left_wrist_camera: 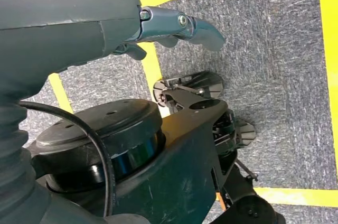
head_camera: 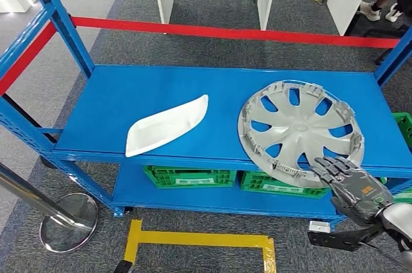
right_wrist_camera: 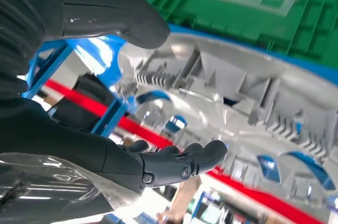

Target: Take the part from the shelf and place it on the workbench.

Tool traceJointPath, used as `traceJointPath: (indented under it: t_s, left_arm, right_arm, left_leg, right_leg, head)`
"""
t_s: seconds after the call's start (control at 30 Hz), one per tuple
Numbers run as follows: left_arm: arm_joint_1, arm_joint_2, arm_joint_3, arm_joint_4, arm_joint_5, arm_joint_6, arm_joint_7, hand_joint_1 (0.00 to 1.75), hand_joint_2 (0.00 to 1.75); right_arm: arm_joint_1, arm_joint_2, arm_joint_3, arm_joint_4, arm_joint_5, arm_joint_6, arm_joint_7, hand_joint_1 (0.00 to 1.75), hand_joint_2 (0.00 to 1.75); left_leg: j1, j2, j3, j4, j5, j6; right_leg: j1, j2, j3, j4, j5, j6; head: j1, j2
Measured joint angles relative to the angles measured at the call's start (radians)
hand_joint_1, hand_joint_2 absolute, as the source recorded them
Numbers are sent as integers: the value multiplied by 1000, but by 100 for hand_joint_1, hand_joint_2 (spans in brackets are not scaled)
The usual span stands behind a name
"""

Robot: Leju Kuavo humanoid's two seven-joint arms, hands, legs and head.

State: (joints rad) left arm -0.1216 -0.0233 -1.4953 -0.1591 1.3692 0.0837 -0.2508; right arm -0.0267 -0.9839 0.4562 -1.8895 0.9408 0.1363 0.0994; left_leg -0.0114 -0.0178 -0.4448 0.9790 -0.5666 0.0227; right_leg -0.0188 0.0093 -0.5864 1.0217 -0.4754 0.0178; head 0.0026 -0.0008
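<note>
Blue shelf on grey carpet; yellow floor tape in front.

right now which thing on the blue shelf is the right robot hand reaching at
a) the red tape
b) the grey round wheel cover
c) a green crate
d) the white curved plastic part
b: the right robot hand sits at the near rim of the grey round plastic wheel cover, with its thumb and fingers spread on either side of that rim in the right wrist view, while the white curved plastic part lies apart to the left.
</note>
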Motion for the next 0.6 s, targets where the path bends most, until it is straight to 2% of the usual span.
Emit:
traceJointPath:
  t_s: [0.6]
  left_arm:
    - [0, 1, -5, 0, -6, 2, -2, 0, 175]
  right_arm:
    - [30, 124, -37, 129, 51, -40, 7, 0, 175]
  left_leg:
    - [0, 0, 0, 0, 0, 0]
  right_leg:
    - [0, 0, 0, 0, 0, 0]
  head:
    - [0, 0]
